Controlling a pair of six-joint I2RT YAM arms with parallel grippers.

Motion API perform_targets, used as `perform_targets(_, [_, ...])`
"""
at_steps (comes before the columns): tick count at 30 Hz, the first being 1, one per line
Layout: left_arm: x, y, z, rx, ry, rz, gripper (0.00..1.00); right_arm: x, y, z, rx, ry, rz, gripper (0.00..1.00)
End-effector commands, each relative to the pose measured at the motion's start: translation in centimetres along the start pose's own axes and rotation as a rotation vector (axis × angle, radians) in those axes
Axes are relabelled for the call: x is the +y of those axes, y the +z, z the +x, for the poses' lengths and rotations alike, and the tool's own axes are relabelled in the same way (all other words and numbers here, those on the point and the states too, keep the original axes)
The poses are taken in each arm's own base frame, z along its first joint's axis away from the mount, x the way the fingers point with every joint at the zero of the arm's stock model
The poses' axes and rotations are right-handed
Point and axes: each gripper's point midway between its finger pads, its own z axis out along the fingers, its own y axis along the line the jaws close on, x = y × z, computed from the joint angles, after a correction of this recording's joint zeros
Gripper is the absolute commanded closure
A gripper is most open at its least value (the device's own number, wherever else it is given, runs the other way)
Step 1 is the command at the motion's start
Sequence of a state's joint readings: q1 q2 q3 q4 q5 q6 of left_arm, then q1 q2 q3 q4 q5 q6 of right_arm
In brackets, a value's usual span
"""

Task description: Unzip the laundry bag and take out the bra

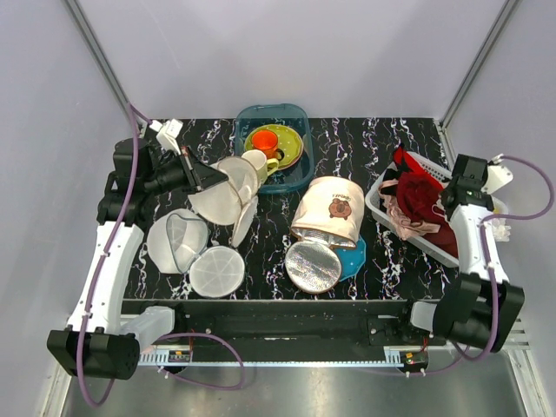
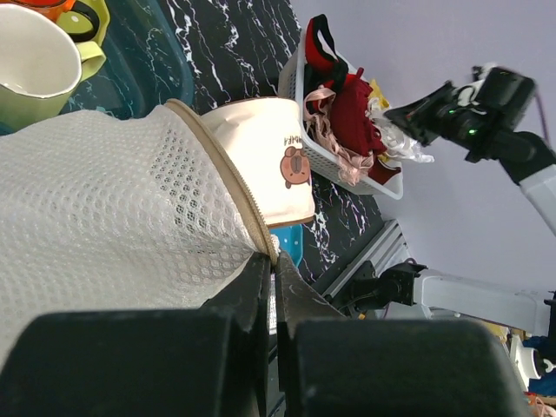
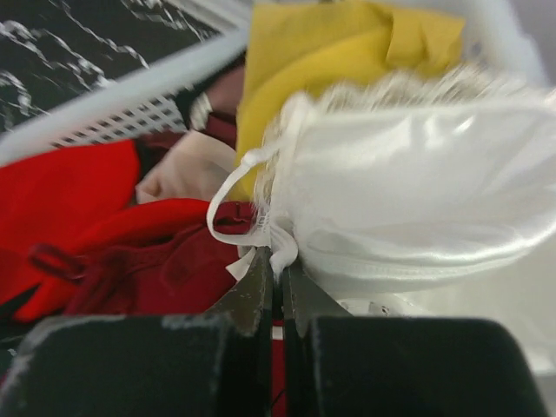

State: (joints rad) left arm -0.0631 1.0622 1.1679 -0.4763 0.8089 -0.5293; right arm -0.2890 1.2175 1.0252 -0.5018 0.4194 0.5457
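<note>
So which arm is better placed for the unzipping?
Left. The left claw pinches the white round mesh bag at its zipper; the right claw is over the white basket, shut on white satin cloth.

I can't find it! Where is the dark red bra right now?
In the top view, the dark red bra lies in the white plastic basket on the right side of the black marbled table, beside a pale pink garment.
</note>
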Motion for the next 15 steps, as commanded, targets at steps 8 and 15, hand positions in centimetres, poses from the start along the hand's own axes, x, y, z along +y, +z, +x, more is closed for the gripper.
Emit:
perform_targets(8, [1.9,-0.9,-3.8,-0.148,0.065,-0.099,1.0,2.9,4.4,4.9,0.142,0.097,-0.106,1.0])
perform_targets(15, [5.3,-0.3,-7.5,-0.243,-0.043,-0.162,1.0,2.8,5.4,5.8,0.171,0.057,-0.095,1.0])
